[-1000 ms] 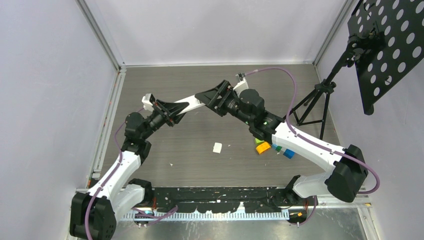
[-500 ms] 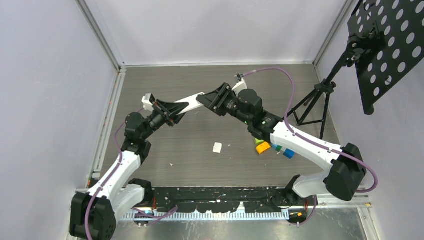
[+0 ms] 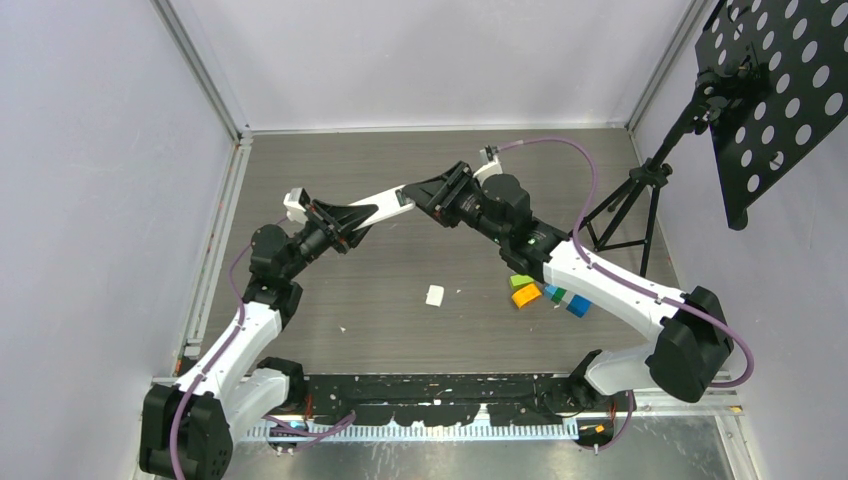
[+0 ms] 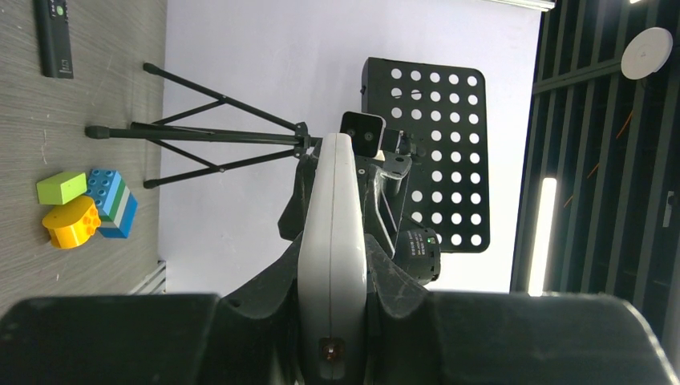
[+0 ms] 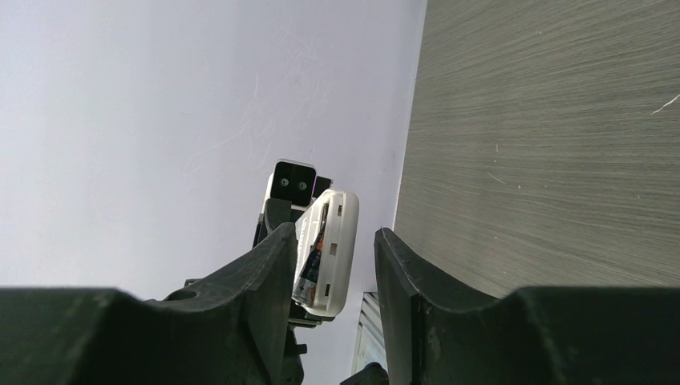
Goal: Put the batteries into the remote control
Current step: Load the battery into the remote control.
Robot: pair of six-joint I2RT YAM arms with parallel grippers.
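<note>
Remote (image 3: 385, 199) is up off the worktop (image 3: 300, 170), mid-scene, battery bay open. Left gripper (image 3: 365, 208) jaws pinch its 8 o'clock end. Right gripper (image 3: 418, 192) sits at its 2 o'clock end, jaws spread around the tip. Coloured blocks (image 3: 527, 293) lie at 4 o'clock.

Probably a robotics lab: white enclosure walls (image 3: 420, 60), perforated panel (image 3: 768, 120) on tripod (image 3: 654, 172).

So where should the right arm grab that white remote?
By its free end, coming straight at the tip. The left gripper clamps the other end and points the white remote at the right gripper, whose fingers flank that tip.
</note>
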